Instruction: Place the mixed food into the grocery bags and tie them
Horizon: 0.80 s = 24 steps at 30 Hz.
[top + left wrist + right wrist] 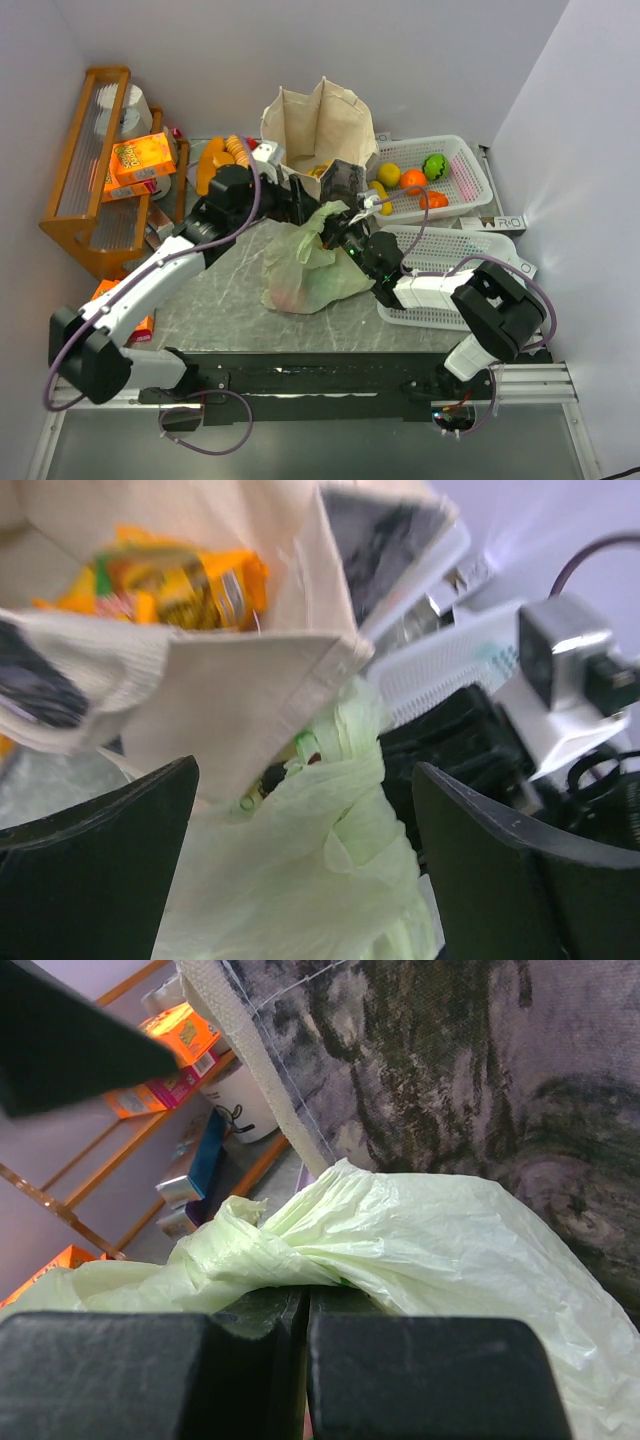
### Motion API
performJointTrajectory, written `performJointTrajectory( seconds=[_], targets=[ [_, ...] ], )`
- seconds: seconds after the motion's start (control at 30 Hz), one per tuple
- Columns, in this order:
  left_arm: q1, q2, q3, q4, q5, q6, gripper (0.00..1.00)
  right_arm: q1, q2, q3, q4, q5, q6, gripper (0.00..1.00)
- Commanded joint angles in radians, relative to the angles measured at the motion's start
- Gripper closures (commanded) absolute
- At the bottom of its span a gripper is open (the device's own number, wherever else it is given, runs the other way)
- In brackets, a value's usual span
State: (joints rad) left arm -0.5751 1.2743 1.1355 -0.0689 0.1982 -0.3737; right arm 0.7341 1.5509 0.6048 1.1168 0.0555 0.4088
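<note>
Top external: the pale-green plastic bag (310,265) lies at centre frame on the grey table (210,300), its top twisted into a rope that points up and right. The canvas tote (320,125) stands upright just behind it, upper centre. The right gripper (348,232) sits at the twisted top. The left gripper (300,203) is just left of it, between bag and tote, and holds nothing. At right, the upper mesh basket (470,180) holds a small green watermelon (434,166) with yellow, orange and red pieces beside it; a second mesh basket (450,250) lies below it. A wooden rack (85,180) with orange boxes (140,157) is at upper left. Left wrist: the left gripper's fingers are spread wide, released, and the bag's bunched green neck stands in the gap. The tote's open mouth, upper left, shows an orange snack packet (185,580) inside. Right wrist: the right gripper's fingers are pressed together at bottom centre, clenched on a fold of the green film. The tote's printed panel fills the upper right.
</note>
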Motion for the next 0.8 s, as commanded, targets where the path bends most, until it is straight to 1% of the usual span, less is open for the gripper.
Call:
performJointTrajectory(
  seconds=[0.0, 0.07, 0.23, 0.33, 0.43, 0.47, 0.53, 0.57, 0.63, 0.67, 0.73, 0.77],
  targets=[
    [0.006, 0.033, 0.032, 0.009, 0.151, -0.033, 0.07, 0.007, -0.022, 0.027, 0.049, 0.004, -0.041, 1.00],
    [0.006, 0.036, 0.008, 0.009, 0.167, -0.033, 0.07, 0.007, -0.020, 0.030, 0.043, 0.006, -0.042, 1.00],
    [0.006, 0.045, -0.049, 0.061, 0.259, -0.074, 0.08, 0.008, -0.006, 0.027, 0.057, 0.013, -0.041, 1.00],
    [0.006, 0.068, -0.059, 0.049, 0.270, -0.080, 0.12, 0.007, -0.003, 0.029, 0.061, 0.015, -0.042, 1.00],
    [0.004, 0.080, -0.068, 0.021, 0.270, -0.087, 0.23, 0.007, 0.000, 0.032, 0.060, 0.015, -0.044, 1.00],
    [0.004, 0.077, -0.078, 0.023, 0.273, -0.090, 0.31, 0.007, 0.003, 0.032, 0.061, 0.011, -0.047, 1.00],
    [0.006, 0.071, -0.097, 0.053, 0.288, -0.102, 0.38, 0.007, 0.001, 0.032, 0.060, 0.006, -0.048, 1.00],
    [0.004, 0.066, -0.114, 0.060, 0.302, -0.106, 0.50, 0.007, 0.001, 0.032, 0.060, 0.000, -0.048, 1.00],
    [0.004, 0.071, -0.121, 0.061, 0.310, -0.111, 0.63, 0.007, -0.002, 0.027, 0.055, -0.006, -0.050, 1.00],
    [0.004, 0.076, -0.123, 0.058, 0.317, -0.110, 0.75, 0.007, -0.005, 0.026, 0.051, -0.011, -0.051, 1.00],
    [0.004, 0.079, -0.134, 0.061, 0.334, -0.111, 0.84, 0.005, -0.015, 0.015, 0.044, -0.019, -0.051, 1.00],
    [0.001, 0.076, -0.141, 0.063, 0.351, -0.116, 0.95, 0.007, -0.018, 0.009, 0.054, -0.020, -0.051, 1.00]
  ],
)
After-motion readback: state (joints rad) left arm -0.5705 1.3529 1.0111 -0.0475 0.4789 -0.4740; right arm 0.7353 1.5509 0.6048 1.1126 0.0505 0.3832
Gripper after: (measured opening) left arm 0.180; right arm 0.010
